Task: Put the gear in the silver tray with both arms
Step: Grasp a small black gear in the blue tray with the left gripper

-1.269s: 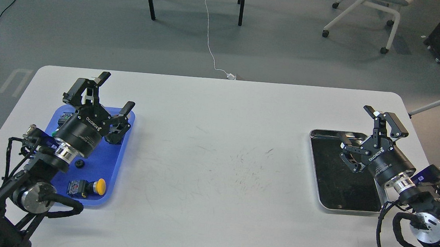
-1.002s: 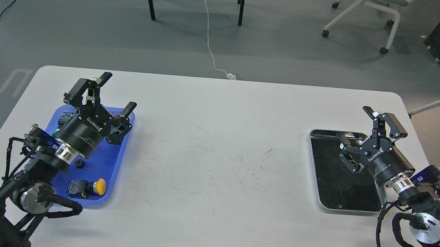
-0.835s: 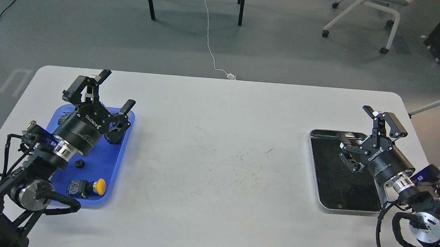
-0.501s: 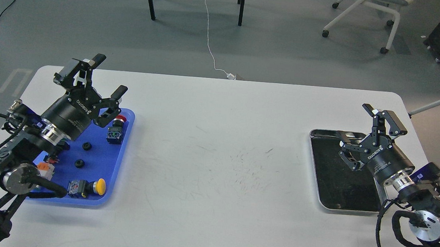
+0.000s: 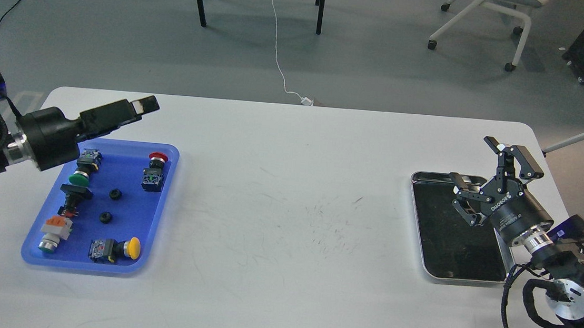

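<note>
Head view, white table (image 5: 289, 195): blue plastic tray (image 5: 158, 210) at left holds a red-capped push-button (image 5: 155, 172), a green-capped one (image 5: 81, 169), a yellow-capped one (image 5: 113, 249), an orange-and-white switch block (image 5: 53, 227), a black switch part (image 5: 73, 195) and two small black gears (image 5: 115, 194) (image 5: 105, 217). Silver tray (image 5: 424, 249) at right, well apart from the blue one, shows only its dark reflective floor. Left gripper (image 5: 141, 104) hangs side-on above the blue tray's far edge, finger spread cannot be told; right gripper (image 5: 482, 162), marked ROBOTIQ, hangs over the silver tray's far right corner, fingers spread wide, holding nothing.
</note>
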### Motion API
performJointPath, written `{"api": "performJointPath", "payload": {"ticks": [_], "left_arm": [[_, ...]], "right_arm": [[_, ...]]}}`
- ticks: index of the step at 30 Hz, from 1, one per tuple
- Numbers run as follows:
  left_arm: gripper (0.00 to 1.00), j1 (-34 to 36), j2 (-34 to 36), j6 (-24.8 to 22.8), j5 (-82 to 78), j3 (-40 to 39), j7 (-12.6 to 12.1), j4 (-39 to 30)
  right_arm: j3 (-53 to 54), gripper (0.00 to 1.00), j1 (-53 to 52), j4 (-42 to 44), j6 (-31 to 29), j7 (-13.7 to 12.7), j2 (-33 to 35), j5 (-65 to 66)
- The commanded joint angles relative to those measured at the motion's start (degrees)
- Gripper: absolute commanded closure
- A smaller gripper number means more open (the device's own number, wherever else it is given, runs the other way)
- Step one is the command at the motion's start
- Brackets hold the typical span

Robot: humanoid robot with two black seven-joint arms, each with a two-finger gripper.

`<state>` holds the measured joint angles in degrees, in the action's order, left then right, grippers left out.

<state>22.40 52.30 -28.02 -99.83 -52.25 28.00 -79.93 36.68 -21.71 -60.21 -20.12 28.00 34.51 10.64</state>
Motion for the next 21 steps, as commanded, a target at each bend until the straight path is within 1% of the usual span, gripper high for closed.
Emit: {"api": "performJointPath", "payload": {"ticks": [1, 5, 8, 10, 12, 14, 18, 21], "left_arm": [[0.05, 5.6, 1.5, 0.0, -12.7, 9.0, 0.0, -0.1], [0.11, 12.2, 1.3, 0.6, -24.5, 20.9, 0.0, 2.9], [0.16, 16.9, -0.1, 3.3, -25.2, 28.9, 0.0, 8.9], [0.17, 18.9, -2.5, 5.5, -25.2, 32.1, 0.0, 12.3], [0.19, 20.0, -4.0, 6.6, -25.2, 33.7, 0.0, 15.8], [0.21, 20.1, -4.5, 6.6, -25.2, 34.1, 0.0, 17.8], [0.26, 20.0, -6.2, 6.7, -25.2, 34.5, 0.0, 20.6], [0.28, 20.0, -6.7, 6.7, -25.2, 34.5, 0.0, 21.7]], "right_arm": [[-0.1, 0.01, -0.3, 0.0, 0.1, 0.0, -0.2, 0.0], [-0.2, 0.01, -0.3, 0.0, 0.1, 0.0, 0.2, 0.0], [-0.1, 0.01, -0.3, -0.1, 0.1, 0.0, 0.5, 0.0], [0.0, 0.01, -0.3, -0.2, 0.1, 0.0, 0.5, 0.0], [0.0, 0.01, -0.3, -0.2, 0.1, 0.0, 0.5, 0.0], [0.1, 0.01, -0.3, -0.2, 0.2, 0.0, 0.6, 0.0], [0.1, 0.01, -0.3, -0.2, 0.1, 0.0, 0.5, 0.0], [0.1, 0.01, -0.3, -0.2, 0.2, 0.0, 0.5, 0.0]]}}
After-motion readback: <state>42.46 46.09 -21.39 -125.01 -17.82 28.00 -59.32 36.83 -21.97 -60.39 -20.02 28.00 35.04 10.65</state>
